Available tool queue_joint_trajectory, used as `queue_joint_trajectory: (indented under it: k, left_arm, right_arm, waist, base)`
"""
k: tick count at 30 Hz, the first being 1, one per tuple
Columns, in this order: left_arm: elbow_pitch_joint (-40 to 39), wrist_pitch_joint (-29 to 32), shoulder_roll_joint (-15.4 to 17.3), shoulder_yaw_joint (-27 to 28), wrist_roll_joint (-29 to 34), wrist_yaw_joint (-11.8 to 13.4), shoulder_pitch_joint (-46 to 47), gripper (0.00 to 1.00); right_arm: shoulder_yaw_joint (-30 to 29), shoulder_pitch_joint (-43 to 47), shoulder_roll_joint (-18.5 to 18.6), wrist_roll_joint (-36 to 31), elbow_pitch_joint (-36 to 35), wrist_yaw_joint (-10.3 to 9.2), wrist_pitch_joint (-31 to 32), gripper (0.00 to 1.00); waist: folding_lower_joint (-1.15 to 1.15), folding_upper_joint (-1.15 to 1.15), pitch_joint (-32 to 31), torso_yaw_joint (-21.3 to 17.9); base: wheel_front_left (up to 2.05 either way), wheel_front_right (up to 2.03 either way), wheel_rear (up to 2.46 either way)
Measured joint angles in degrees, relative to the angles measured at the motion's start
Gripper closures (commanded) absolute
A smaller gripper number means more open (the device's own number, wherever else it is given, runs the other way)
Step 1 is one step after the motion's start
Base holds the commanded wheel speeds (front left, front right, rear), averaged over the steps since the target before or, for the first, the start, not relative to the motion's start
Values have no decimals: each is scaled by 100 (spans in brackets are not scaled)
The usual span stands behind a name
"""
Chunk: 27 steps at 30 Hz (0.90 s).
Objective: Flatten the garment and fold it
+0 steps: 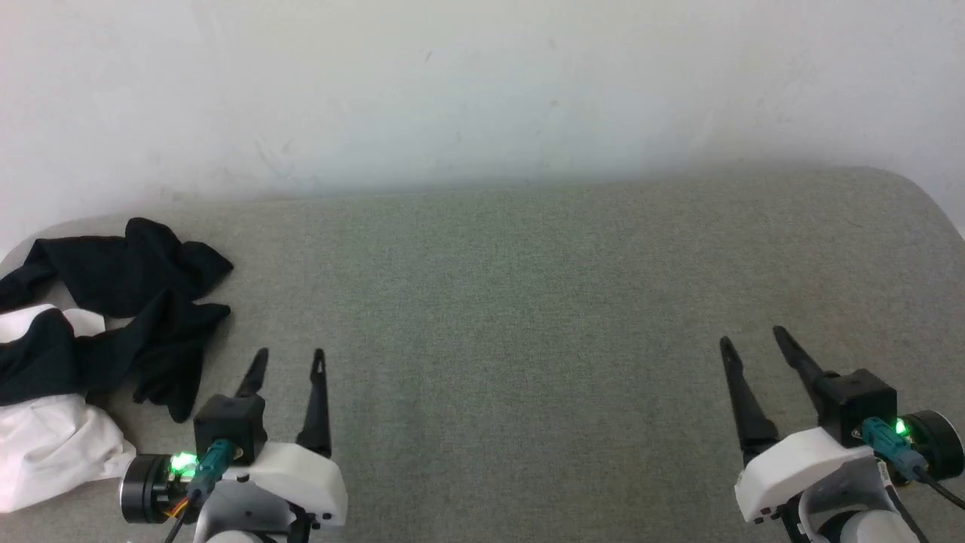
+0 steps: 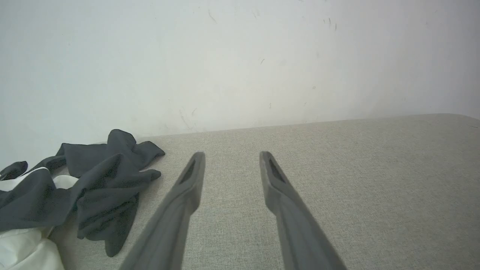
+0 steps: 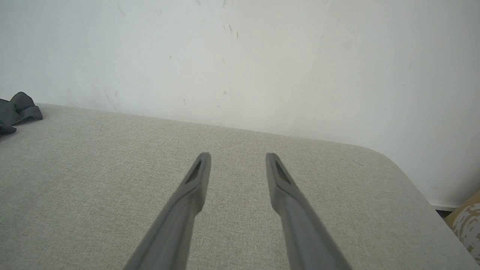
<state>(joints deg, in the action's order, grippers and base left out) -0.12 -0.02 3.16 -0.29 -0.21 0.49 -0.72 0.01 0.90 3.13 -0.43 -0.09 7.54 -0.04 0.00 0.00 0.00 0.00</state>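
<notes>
The garment (image 1: 98, 324) lies crumpled at the far left of the grey-green padded surface (image 1: 528, 302), black sleeves on top and white cloth below. Its chest print is hidden. My left gripper (image 1: 290, 358) stands open just right of it, not touching, nothing between its fingers. In the left wrist view the garment (image 2: 86, 183) sits left of the open left gripper (image 2: 232, 155). My right gripper (image 1: 754, 339) is open at the lower right, far from the cloth. In the right wrist view the right gripper (image 3: 238, 155) is open and a black sleeve tip (image 3: 17, 110) shows at the left edge.
A white wall (image 1: 482, 90) rises directly behind the surface. The surface's rounded right corner (image 3: 393, 161) drops off to the floor, where a patterned brown object (image 3: 467, 225) sits.
</notes>
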Motion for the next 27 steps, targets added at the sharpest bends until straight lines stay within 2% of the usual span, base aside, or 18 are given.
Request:
queue_joint_trajectory:
  k: [27]
  left_arm:
    - [-203, -263, 0, -43, -11, 5, -63, 0]
  right_arm:
    - [-278, 82, 0, 110, -88, 0, -270, 0]
  waist:
    - [0, 0, 37, 90]
  base:
    - [0, 0, 0]
